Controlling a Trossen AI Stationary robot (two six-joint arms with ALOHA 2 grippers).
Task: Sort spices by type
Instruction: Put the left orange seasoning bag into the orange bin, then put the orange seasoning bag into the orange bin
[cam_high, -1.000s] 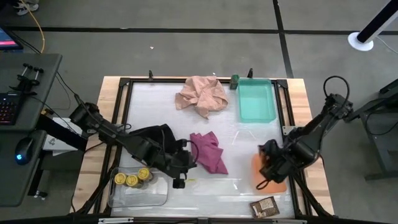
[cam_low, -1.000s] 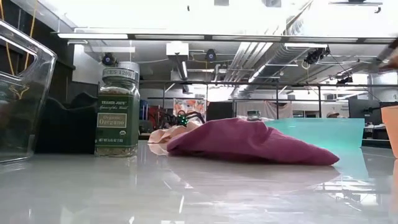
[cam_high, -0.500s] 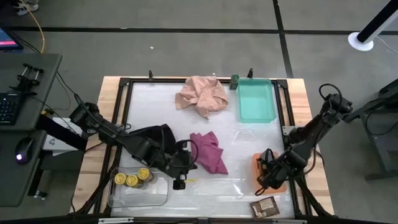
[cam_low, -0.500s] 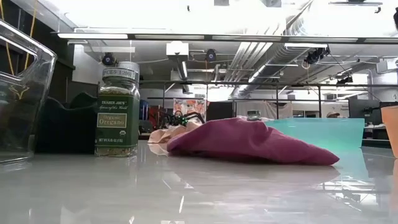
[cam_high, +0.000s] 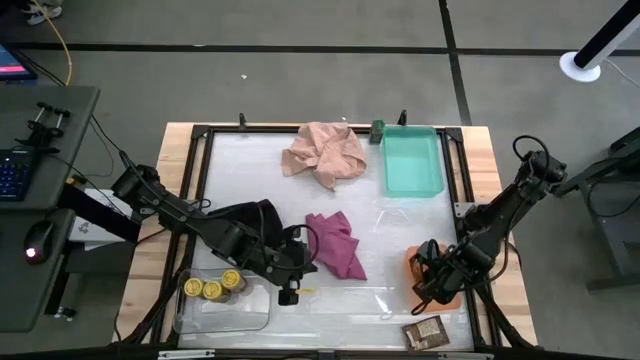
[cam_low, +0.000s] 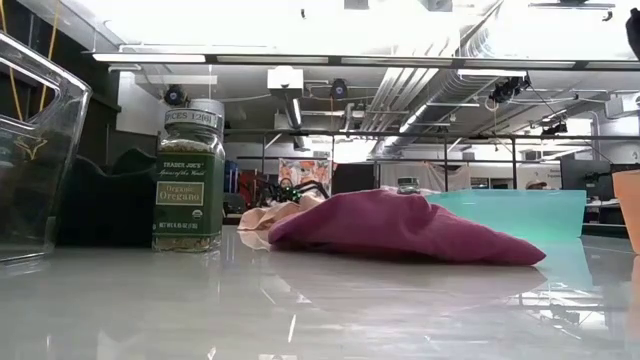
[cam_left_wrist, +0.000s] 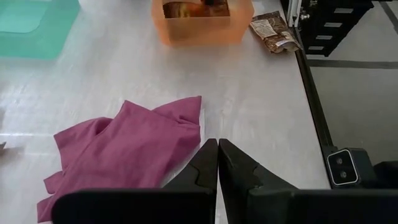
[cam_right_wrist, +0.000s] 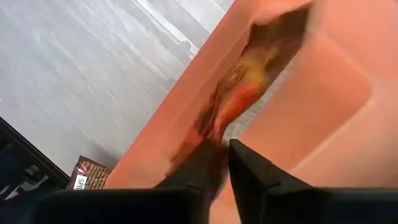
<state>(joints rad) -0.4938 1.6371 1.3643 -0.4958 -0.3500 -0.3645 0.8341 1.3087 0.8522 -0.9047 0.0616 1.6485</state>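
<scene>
High view: the left hand (cam_high: 290, 290) is held well above the surface (cam_high: 260, 160), just beside the clear tray (cam_high: 195, 318) and near the magenta cloth (cam_high: 336, 245). Three yellow-lidded jars (cam_high: 211, 287) stand together in the clear tray. The black cloth (cam_high: 255, 215) lies under the left arm. The right hand (cam_high: 428, 283) is down inside the orange tray (cam_high: 413, 260). One brown-orange packet (cam_high: 425, 331) lies on the surface just beside the orange tray, outside it. The teal tray (cam_high: 412, 160) is at the far side, with a dark-green jar (cam_high: 377, 130) touching its corner and the pink cloth (cam_high: 323, 152) near it.

Low view: a second dark-green jar (cam_low: 188, 178), labelled oregano, stands upright on the surface beside the clear tray's wall.

Left wrist view: the left hand's fingers (cam_left_wrist: 202, 171) are pressed together with nothing between them. Ahead lie the magenta cloth, the orange tray with a packet in it (cam_left_wrist: 186, 8), and the outside packet.

Right wrist view: the right hand's fingers (cam_right_wrist: 249, 168) are nearly together over the packet in the orange tray; whether they grip it cannot be told.
</scene>
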